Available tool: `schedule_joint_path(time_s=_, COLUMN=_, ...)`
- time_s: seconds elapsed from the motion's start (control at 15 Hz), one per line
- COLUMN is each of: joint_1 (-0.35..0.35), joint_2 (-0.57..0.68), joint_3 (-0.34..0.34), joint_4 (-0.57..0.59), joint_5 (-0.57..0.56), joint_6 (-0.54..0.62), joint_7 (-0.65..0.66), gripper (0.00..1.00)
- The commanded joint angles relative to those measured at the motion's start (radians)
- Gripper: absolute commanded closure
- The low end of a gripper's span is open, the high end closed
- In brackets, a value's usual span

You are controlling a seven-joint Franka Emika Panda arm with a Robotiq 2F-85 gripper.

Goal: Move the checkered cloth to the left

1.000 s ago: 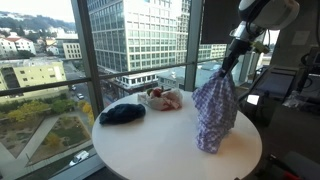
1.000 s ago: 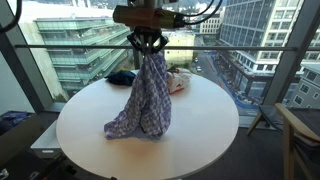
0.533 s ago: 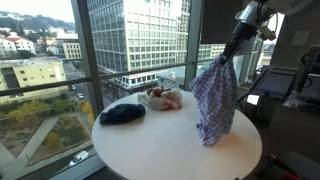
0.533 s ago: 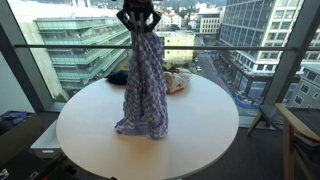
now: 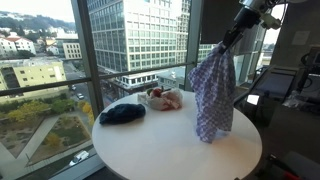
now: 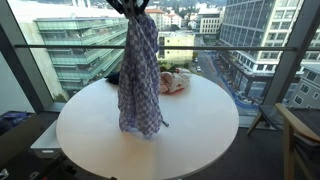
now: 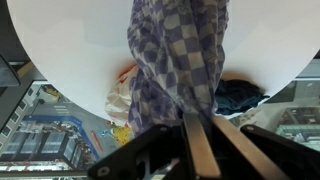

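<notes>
The blue-and-white checkered cloth [image 5: 212, 92] hangs full length from my gripper [image 5: 230, 40], high above the round white table [image 5: 150, 150]. Its lower end hangs just over the tabletop or barely touches it. It shows in both exterior views; in an exterior view the cloth [image 6: 140, 75] hangs over the table's middle, with my gripper [image 6: 137, 8] at the top edge of the frame. In the wrist view the gripper [image 7: 200, 125] is shut on the cloth [image 7: 175, 55], which drops away toward the table below.
A dark blue cloth [image 5: 122, 114] and a pale red-and-white crumpled cloth [image 5: 165, 99] lie at the table's far side by the window. They also show in the wrist view, dark cloth [image 7: 240, 97] and pale cloth [image 7: 120, 98]. Glass window wall behind.
The gripper has risen with the cloth. The cloth's lower end, bunched on the table before, now hangs straight with nearly all of it off the surface.
</notes>
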Motion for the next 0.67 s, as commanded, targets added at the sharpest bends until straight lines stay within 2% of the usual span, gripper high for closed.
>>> schedule_joint_path(time_s=0.0, joint_1=0.057, joint_2=-0.100, joint_3=-0.006, joint_4=-0.029, joint_5=0.000, joint_6=0.027, joint_7=0.041, gripper=0.98)
schedule_joint_path(time_s=0.33, joint_1=0.150, joint_2=-0.163, joint_3=-0.030, joint_4=-0.027, joint_5=0.046, joint_6=0.036, joint_7=0.023, gripper=0.98)
schedule_joint_path(time_s=0.6, joint_1=0.167, joint_2=-0.188, joint_3=-0.017, joint_4=-0.034, joint_5=0.031, joint_6=0.079, joint_7=0.049, gripper=0.98)
